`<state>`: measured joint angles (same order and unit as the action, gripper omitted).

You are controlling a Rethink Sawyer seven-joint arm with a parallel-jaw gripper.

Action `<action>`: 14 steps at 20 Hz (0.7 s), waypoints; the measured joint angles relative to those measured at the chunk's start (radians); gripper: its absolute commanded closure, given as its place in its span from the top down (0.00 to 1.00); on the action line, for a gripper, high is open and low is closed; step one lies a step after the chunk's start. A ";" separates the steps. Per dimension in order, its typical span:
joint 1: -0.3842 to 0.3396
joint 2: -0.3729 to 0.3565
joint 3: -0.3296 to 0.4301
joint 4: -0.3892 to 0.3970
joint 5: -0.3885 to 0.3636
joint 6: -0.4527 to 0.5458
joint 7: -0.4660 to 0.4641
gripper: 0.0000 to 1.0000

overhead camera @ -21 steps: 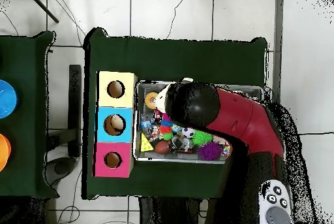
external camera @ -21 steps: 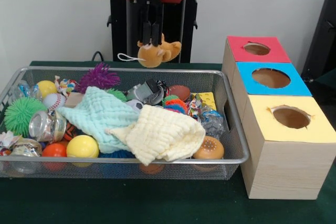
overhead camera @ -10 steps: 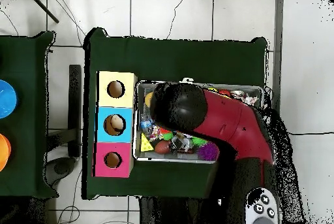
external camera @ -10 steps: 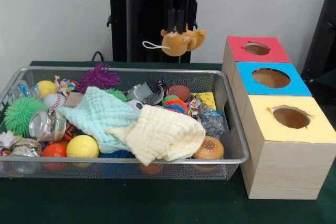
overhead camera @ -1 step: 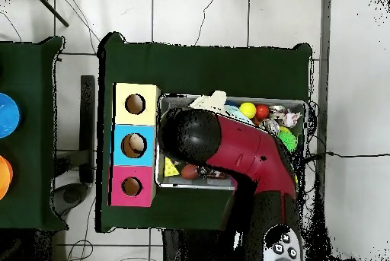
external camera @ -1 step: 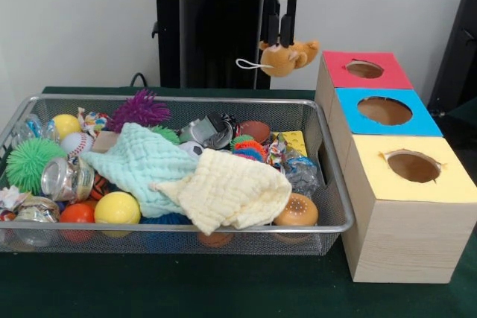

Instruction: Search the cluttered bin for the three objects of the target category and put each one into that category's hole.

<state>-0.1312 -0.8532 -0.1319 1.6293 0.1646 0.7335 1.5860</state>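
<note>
My gripper (external camera @ -1 step: 283, 41) hangs high over the far right end of the wire bin (external camera @ -1 step: 334, 206), shut on a small tan plush animal (external camera @ -1 step: 289, 57) with a white loop cord trailing left. The plush hangs just left of the red box. Three boxes stand in a row right of the bin: a red box (external camera @ -1 step: 365, 69), a blue box (external camera @ -1 step: 387, 112) and a yellow box (external camera @ -1 step: 414, 167), each with a round hole on top. In the overhead view the red arm (overhead camera @ -1 step: 228, 148) covers the gripper and the plush; the boxes (overhead camera @ -1 step: 135, 145) lie left of the bin.
The bin holds a mint cloth (external camera @ -1 step: 138, 161), a cream cloth (external camera @ -1 step: 227, 191), several balls, a green spiky ball (external camera @ -1 step: 30, 161), a purple spiky ball (external camera @ -1 step: 139, 109), a can (external camera @ -1 step: 63, 179) and a bun-shaped toy (external camera @ -1 step: 296, 211). A black pedestal (external camera @ -1 step: 201, 35) stands behind.
The gripper has carried the plush animal to the right and slightly up, from over the bin's middle toward the red box. The bin's contents have not moved.
</note>
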 measured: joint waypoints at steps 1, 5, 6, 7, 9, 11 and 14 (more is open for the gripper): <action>0.002 0.000 -0.002 0.004 0.001 0.000 0.001 0.00; 0.018 0.001 -0.013 0.032 0.006 -0.007 0.015 0.00; 0.021 0.002 -0.014 0.036 0.007 -0.010 0.019 0.00; 0.023 0.002 -0.015 0.039 0.007 -0.014 0.023 0.00; 0.026 0.003 -0.017 0.045 0.007 -0.025 0.030 0.00; 0.033 0.003 -0.018 0.063 0.011 -0.047 0.038 0.00; 0.044 0.005 -0.022 0.088 0.012 -0.079 0.044 0.00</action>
<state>-0.0876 -0.8483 -0.1540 1.7168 0.1766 0.6542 1.6302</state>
